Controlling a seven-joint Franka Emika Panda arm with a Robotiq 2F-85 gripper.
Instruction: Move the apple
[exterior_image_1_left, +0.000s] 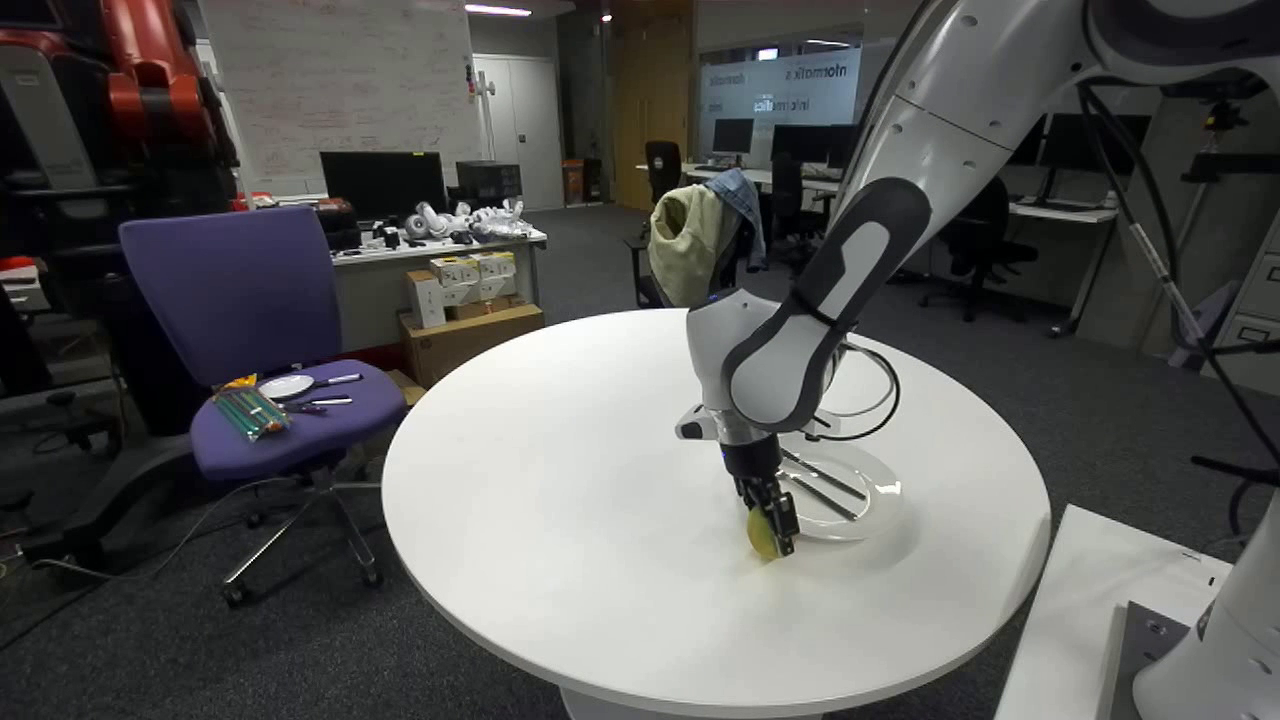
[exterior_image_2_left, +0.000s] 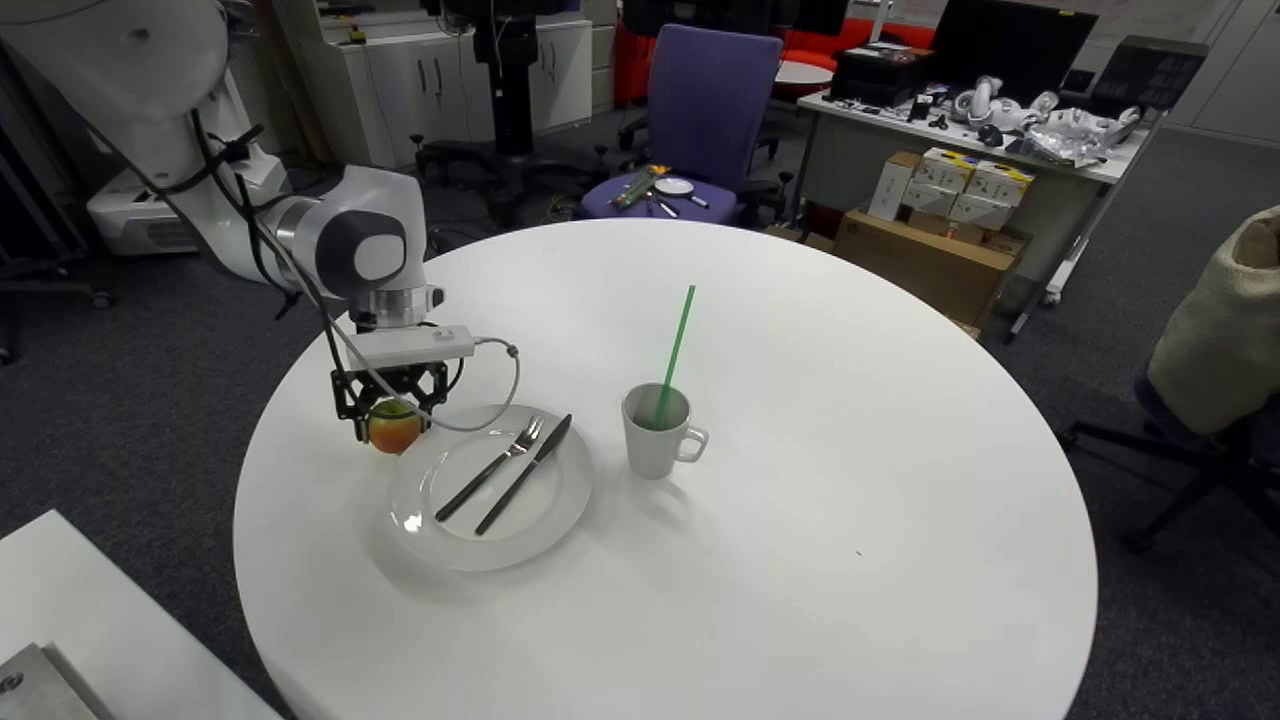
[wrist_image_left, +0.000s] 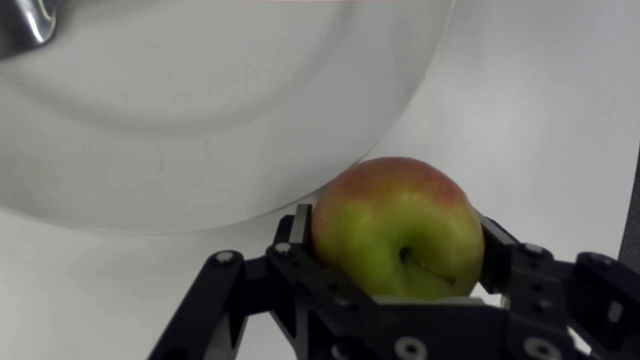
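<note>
Since your jaws grasp the apple (wrist_image_left: 392, 227) beside the plate (wrist_image_left: 165, 185), carrying looks done and you should let it go.

Wrist view: plate (wrist_image_left: 200, 165) cut off; hand (wrist_image_left: 395, 231) partly hides apple (wrist_image_left: 397, 222).

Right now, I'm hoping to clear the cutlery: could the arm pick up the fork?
Probably not: its gripper is closed on the apple, though the fork lies uncovered on the plate.
</note>
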